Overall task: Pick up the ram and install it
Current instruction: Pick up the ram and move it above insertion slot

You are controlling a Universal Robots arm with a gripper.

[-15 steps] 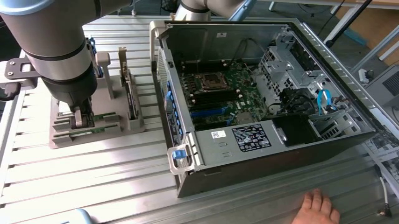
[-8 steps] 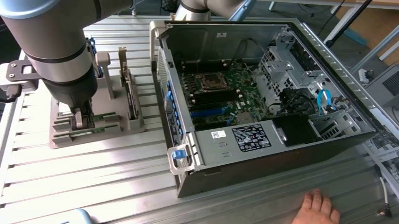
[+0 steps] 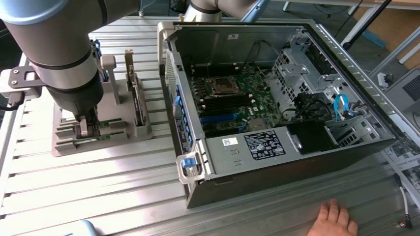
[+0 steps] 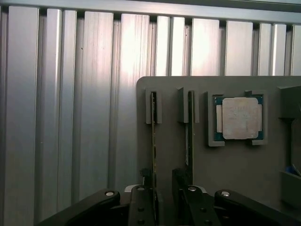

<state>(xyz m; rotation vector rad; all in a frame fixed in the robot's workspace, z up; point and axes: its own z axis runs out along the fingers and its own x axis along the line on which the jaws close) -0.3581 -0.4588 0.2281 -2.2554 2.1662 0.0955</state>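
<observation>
The ram stands edgewise right at the open tool.

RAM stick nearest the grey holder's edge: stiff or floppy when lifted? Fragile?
The RAM stick is a thin circuit board standing on edge, so it is probably stiff along its length and light. It sits in narrow slots of the grey holder, so a tilted pull may bind. Being so thin, it is likely fragile under side load; the fingers should squeeze gently.
</observation>
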